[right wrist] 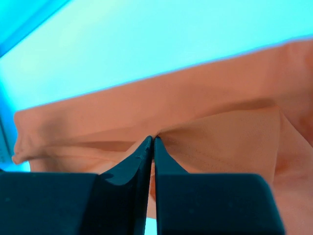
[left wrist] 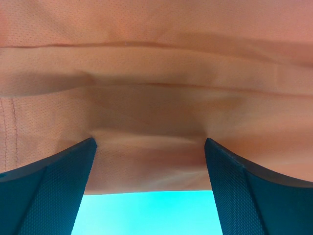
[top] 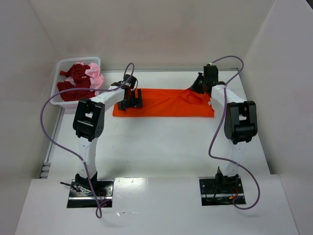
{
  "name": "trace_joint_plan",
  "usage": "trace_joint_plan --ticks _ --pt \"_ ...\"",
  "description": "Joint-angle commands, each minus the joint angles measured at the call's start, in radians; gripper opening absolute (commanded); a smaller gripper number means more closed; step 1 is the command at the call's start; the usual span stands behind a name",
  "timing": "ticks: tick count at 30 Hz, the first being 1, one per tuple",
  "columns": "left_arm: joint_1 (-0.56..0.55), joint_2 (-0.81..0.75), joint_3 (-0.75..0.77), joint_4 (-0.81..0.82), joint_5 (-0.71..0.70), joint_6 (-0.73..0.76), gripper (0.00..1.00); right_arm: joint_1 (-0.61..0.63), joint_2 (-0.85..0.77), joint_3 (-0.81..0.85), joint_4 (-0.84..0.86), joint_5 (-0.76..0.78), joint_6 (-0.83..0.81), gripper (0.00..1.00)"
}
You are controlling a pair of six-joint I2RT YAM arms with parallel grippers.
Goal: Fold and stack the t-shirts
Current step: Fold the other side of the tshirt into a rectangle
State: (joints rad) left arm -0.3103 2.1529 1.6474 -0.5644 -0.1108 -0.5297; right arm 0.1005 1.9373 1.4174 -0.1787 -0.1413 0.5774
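While the orange t-shirt [top: 166,104] is lying as a long strip on the surface [top: 161,147], my right jaws are pinching cloth at its right end and my left jaws are gaping wide over its left end.

orange t-shirt [top: 166,104] flat on the table [top: 161,147], left end effector [top: 131,102] over one end, right end effector [top: 199,88] at the other

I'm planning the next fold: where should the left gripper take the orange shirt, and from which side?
Probably the left end of the shirt, at the edge lying between the open jaws of the left gripper, coming straight down from above. The shirt lies flat as a long strip, and the right gripper is shut on its right end, so a matching pinch should lift it evenly.
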Motion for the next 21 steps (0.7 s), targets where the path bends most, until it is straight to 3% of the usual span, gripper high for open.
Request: trace_joint_plan --ticks 1,4,7,8,10,14,21 --pt "0.005 0.035 -0.028 -0.023 -0.013 -0.015 1.0 0.01 0.066 0.115 -0.007 0.032 -0.034 0.1" --pt "0.005 0.035 -0.037 -0.023 -0.013 -0.015 1.0 0.01 0.132 0.199 -0.034 0.023 -0.043 0.21" --pt "0.005 0.035 -0.037 -0.023 -0.013 -0.006 1.0 0.01 0.143 0.222 -0.053 0.023 -0.054 0.42" --pt "0.005 0.035 -0.037 -0.023 -0.013 -0.006 1.0 0.01 0.131 0.222 -0.053 0.032 -0.054 0.65" --pt "0.005 0.035 -0.037 -0.023 -0.004 -0.006 1.0 0.01 0.105 0.212 -0.053 0.046 -0.054 0.79" --pt "0.005 0.035 -0.037 -0.023 -0.004 -0.006 1.0 0.01 -0.021 0.137 -0.064 0.071 -0.073 0.82" --pt "0.005 0.025 -0.037 -0.023 -0.013 -0.006 1.0 -0.002 -0.262 -0.208 -0.07 0.18 -0.014 0.82"
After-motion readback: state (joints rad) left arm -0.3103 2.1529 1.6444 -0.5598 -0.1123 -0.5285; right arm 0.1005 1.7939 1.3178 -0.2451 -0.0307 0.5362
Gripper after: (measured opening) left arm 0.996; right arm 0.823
